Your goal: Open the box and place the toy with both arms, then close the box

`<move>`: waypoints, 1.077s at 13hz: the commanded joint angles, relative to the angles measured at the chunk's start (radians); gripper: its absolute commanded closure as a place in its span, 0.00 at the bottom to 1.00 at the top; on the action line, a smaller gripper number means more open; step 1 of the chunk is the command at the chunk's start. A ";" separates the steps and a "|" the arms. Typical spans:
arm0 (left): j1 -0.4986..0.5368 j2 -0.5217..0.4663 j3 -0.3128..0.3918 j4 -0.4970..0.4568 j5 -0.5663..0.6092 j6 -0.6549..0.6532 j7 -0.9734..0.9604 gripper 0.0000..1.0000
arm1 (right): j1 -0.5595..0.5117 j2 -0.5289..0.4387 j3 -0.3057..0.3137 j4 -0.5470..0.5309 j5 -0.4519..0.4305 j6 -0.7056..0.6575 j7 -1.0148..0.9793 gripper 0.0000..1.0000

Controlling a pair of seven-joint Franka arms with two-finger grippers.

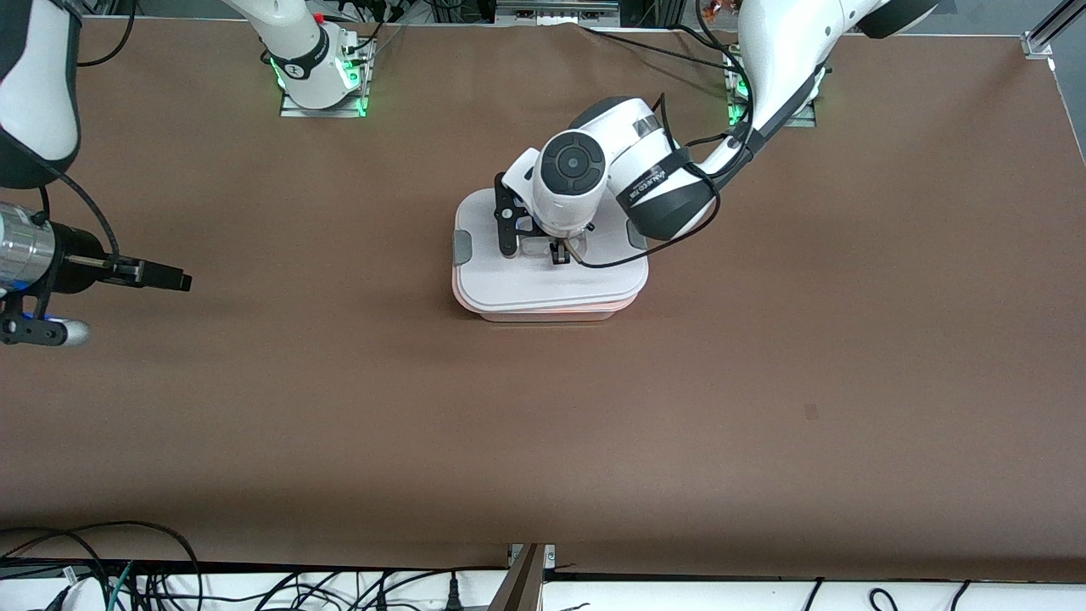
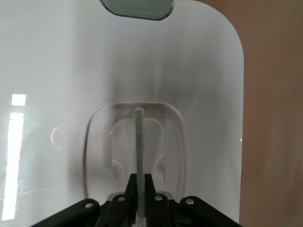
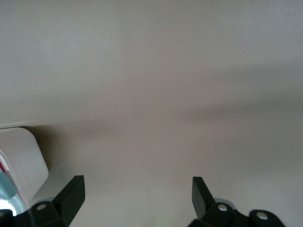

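Observation:
The box (image 1: 547, 312) stands at the table's middle, its white lid (image 1: 543, 284) on top, with a grey clip (image 1: 461, 247) at the side toward the right arm's end. My left gripper (image 1: 560, 252) is down on the lid's centre and shut on the clear recessed handle (image 2: 138, 142); in the left wrist view its fingers (image 2: 140, 182) pinch the thin upright handle bar. My right gripper (image 1: 174, 278) hangs in the air over the right arm's end of the table, open and empty (image 3: 137, 189). The toy is out of view.
The brown table (image 1: 764, 382) is bare around the box. Cables (image 1: 102, 560) lie along the table edge nearest the front camera. The right wrist view shows a plain pale surface and a white rounded object (image 3: 19, 156) at its edge.

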 commanded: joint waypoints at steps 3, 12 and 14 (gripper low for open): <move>-0.027 0.024 0.023 0.045 -0.003 0.006 0.004 1.00 | -0.086 -0.190 0.051 -0.164 -0.041 0.023 0.025 0.00; -0.036 0.021 0.022 0.043 0.073 0.001 0.039 1.00 | -0.114 -0.229 0.137 -0.262 -0.136 0.059 0.031 0.00; -0.037 0.021 0.022 0.043 0.074 0.001 0.039 1.00 | -0.114 -0.221 0.141 -0.256 -0.135 0.058 0.037 0.00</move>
